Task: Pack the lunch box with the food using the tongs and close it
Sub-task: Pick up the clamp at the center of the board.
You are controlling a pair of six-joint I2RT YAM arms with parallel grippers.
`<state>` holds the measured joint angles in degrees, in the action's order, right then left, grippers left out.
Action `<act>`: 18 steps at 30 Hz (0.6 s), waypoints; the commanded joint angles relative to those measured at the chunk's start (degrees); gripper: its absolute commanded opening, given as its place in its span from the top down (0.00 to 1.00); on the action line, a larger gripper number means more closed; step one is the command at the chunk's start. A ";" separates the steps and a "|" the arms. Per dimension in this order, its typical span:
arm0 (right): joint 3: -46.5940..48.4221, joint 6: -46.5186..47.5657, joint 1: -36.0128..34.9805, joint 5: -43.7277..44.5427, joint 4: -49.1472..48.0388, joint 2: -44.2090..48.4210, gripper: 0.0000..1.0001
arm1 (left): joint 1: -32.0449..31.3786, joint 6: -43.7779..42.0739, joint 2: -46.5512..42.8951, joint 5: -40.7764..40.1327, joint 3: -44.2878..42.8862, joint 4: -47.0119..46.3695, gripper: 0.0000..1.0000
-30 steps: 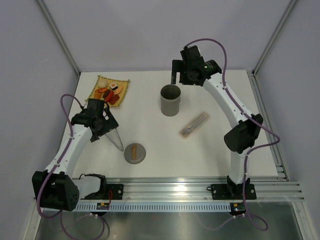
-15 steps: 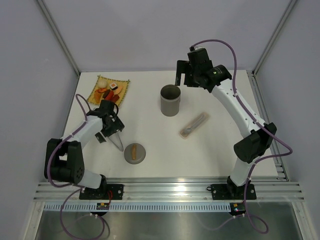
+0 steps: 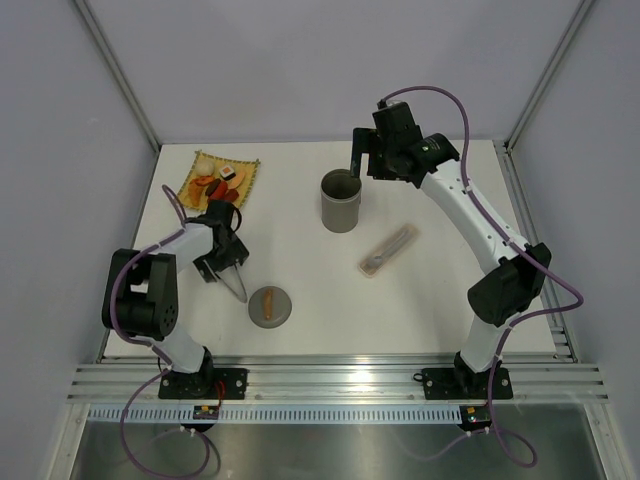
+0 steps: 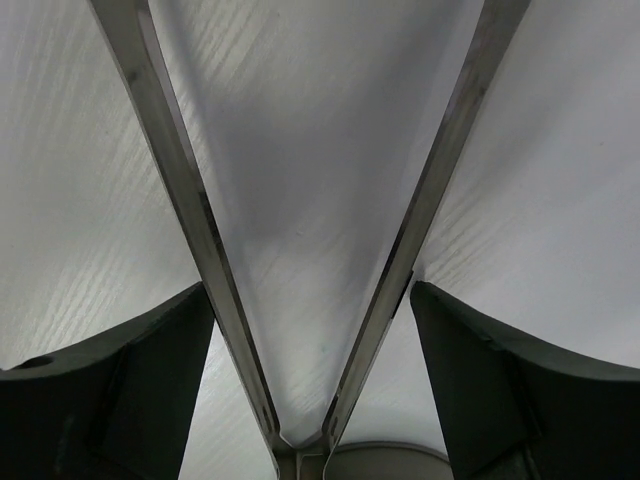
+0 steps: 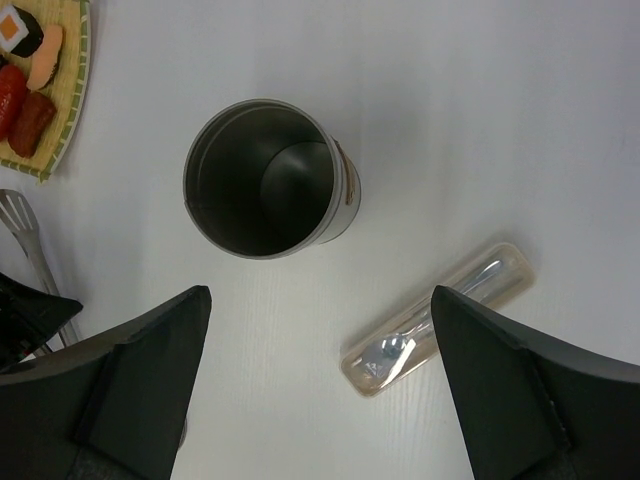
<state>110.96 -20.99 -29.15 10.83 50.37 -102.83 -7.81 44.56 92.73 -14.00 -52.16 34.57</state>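
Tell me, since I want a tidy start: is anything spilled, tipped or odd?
Nothing stands out. The lunch box stands upright and empty, the food sits on its mat, the lid lies flat, and the tongs lie inside the left tool.

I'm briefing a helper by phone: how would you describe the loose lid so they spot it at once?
On the white table, look at its near-left part. The lid lies flat by the joined end of the silver tongs: a round grey disc with a brown handle, unlike the tall open lunch box.
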 commanded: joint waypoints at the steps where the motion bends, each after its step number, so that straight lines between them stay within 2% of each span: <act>1: -0.30 -0.63 -0.47 -0.81 -1.94 1.93 0.01 | 1.74 0.01 2.72 -1.38 -1.01 -3.80 0.20; 3: -0.65 -0.72 -0.47 -0.55 -1.77 2.19 0.00 | 2.10 0.18 2.81 -0.59 -0.75 -3.89 0.25; 4: -1.00 -0.54 -0.47 -0.46 -1.85 2.37 0.01 | 2.19 0.18 2.46 -0.50 -0.66 -3.89 0.34; 6: -1.36 -0.54 -0.39 -0.11 -1.77 2.54 0.00 | 2.19 0.01 0.63 -0.50 -0.40 -3.20 0.43; 7: -1.62 -0.63 -0.47 -0.11 -1.68 2.72 0.01 | 2.10 0.09 -0.26 -0.68 -0.48 -2.75 0.53; 12: -2.85 -0.71 -0.47 0.24 -1.94 3.51 0.01 | 2.10 -1.66 -9.56 -4.19 -0.66 3.21 0.72; 18: -3.47 -0.71 -0.47 0.16 -2.29 3.69 0.01 | 2.10 -7.89 -23.81 -6.92 -6.01 11.73 0.76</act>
<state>107.50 -21.28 -29.15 10.87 50.28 -101.97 -5.72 40.84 74.56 -17.15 -53.58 41.82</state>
